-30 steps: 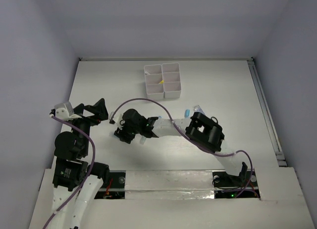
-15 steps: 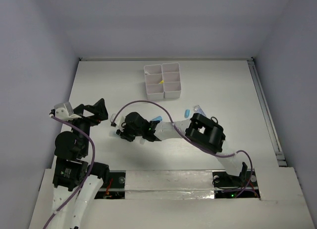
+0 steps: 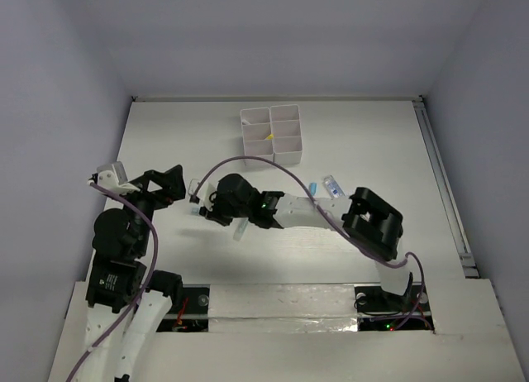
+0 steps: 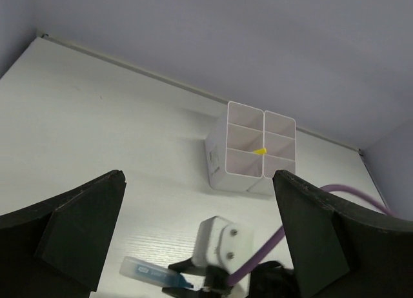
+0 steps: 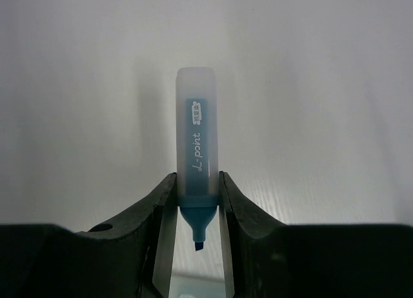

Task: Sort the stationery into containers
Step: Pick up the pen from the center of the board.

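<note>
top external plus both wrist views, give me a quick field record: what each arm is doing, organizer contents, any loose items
right gripper: fingers shut on blue marker, nib end toward the wrist
left gripper: open, empty, facing the organizer
organizer: far centre of table, yellow piece in the middle row
loose on table: small blue item beside the right arm

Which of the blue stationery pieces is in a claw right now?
The translucent blue marker with white lettering, pinched in the right claw; the other small blue piece lies loose beside that arm, ungripped.
</note>
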Robot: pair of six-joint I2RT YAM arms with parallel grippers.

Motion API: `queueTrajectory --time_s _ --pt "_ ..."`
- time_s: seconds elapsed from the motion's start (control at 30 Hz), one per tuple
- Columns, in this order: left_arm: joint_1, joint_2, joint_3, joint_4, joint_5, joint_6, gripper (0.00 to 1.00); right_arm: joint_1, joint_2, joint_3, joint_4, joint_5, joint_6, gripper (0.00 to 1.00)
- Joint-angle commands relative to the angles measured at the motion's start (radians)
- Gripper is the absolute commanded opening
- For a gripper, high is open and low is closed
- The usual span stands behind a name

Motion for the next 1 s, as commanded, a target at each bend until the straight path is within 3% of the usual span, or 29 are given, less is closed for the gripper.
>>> queueTrajectory --time_s 0.0,0.13,0.23,0.27,0.37,0.67,0.97 --pt "-0.004 0.027 0.030 0.002 0.066 -0.032 0.99 -0.046 -0.137 -0.034 -0.041 -0.045 -0.022 0.12" --pt "-0.004 0.055 0.038 0.008 0.115 -0.049 0.99 -0.107 -0.251 -0.100 -0.098 -0.118 -0.013 0.12" --pt "-0.004 0.086 0.049 0.008 0.189 -0.070 0.82 -0.161 -0.344 -0.140 -0.177 -0.193 -0.017 0.12" --pt "-0.004 0.099 0.058 -0.004 0.236 -0.084 0.70 -0.178 -0.364 -0.151 -0.219 -0.218 -0.017 0.12" --pt "-0.004 0.165 0.090 -0.035 0.353 -0.092 0.60 -0.231 -0.442 -0.169 -0.279 -0.295 -0.042 0.10" --pt "-0.004 0.296 0.007 0.084 0.710 -0.196 0.68 -0.278 -0.565 -0.120 -0.362 -0.490 -0.109 0.09" --pt "0.006 0.343 -0.032 0.153 0.781 -0.244 0.73 -0.278 -0.582 -0.084 -0.357 -0.519 -0.116 0.09"
